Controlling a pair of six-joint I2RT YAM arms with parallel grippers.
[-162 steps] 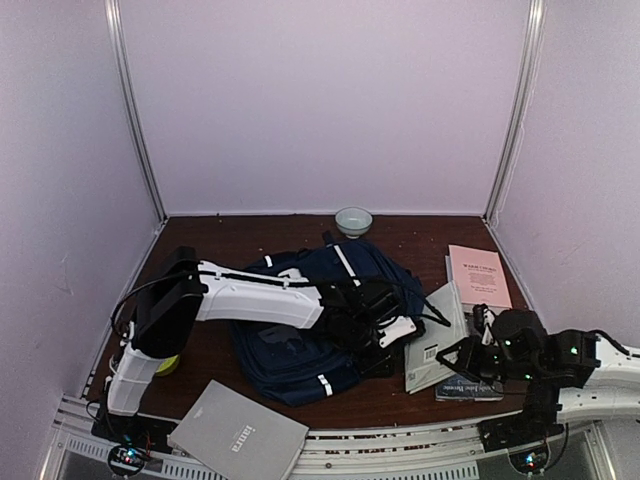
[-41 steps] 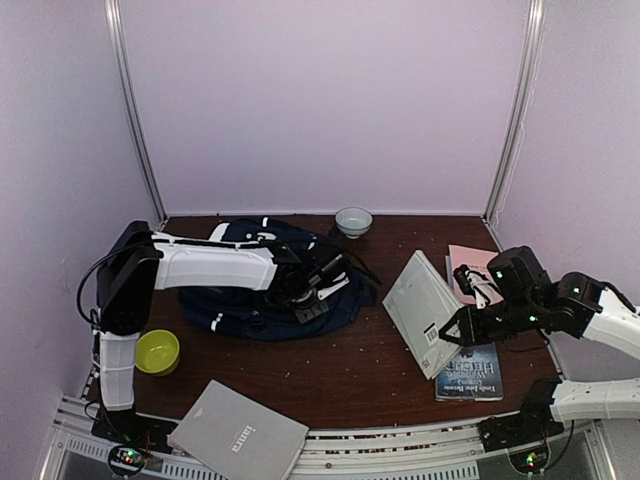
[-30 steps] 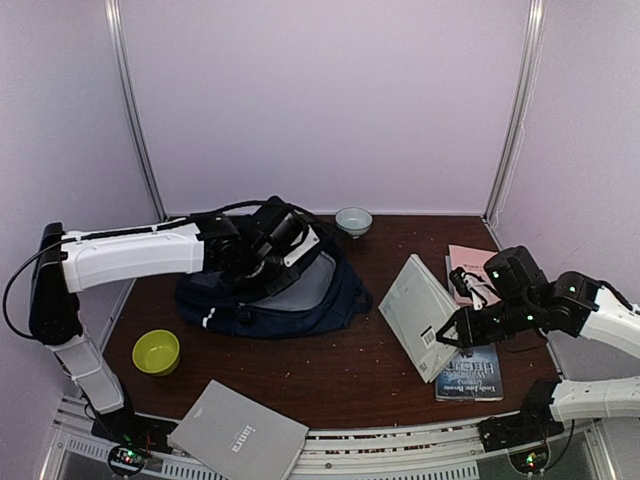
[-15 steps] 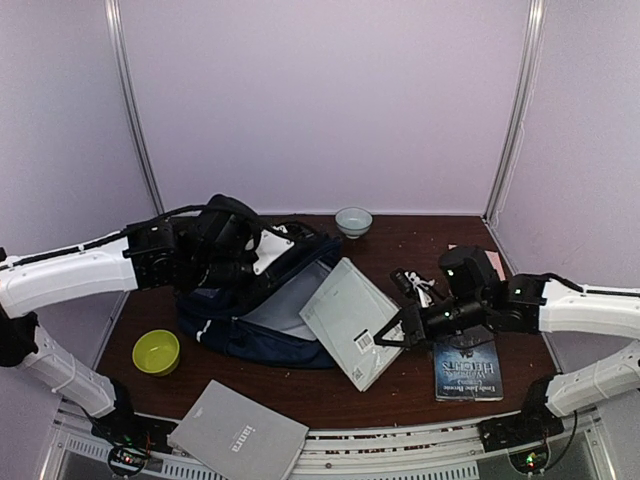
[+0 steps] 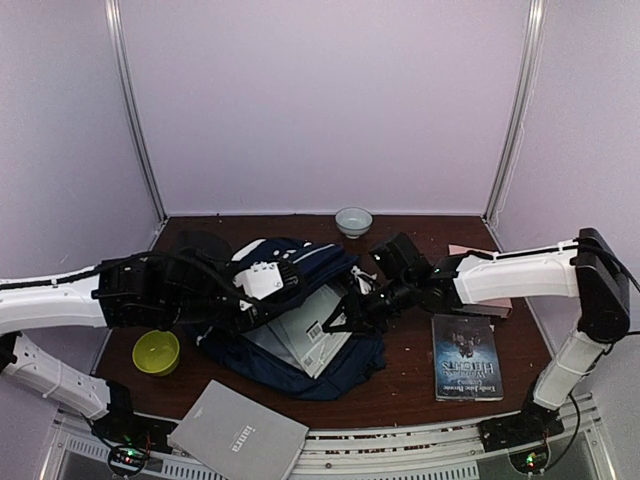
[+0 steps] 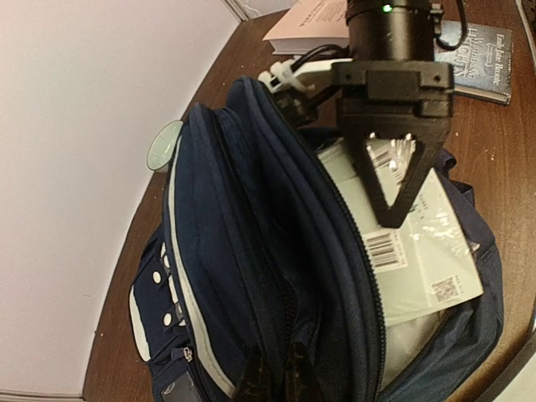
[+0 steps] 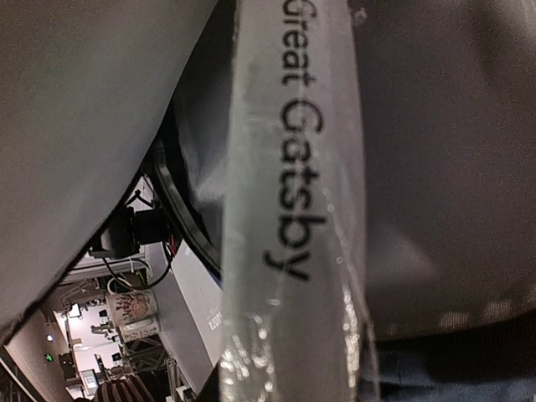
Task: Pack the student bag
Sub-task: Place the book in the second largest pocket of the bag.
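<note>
Top external view: the book, beside the student bag half a second ago, now sits in its open mouth, with the right pincer pinching it at the opening. The left pincer is clamped on the bag's rim; the bag lies centre-left on the tabletop.

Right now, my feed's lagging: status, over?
Left gripper pinching student bag rim, mouth open. Right gripper shut on wrapped book, partly inside bag. Nothing blocking the opening.

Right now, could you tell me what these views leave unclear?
Book title's start: right wrist view, cut by the top edge.
Whether the right jaws grip it: same view, spine fills frame.
Bag contents underneath: top view, book covers them.
</note>
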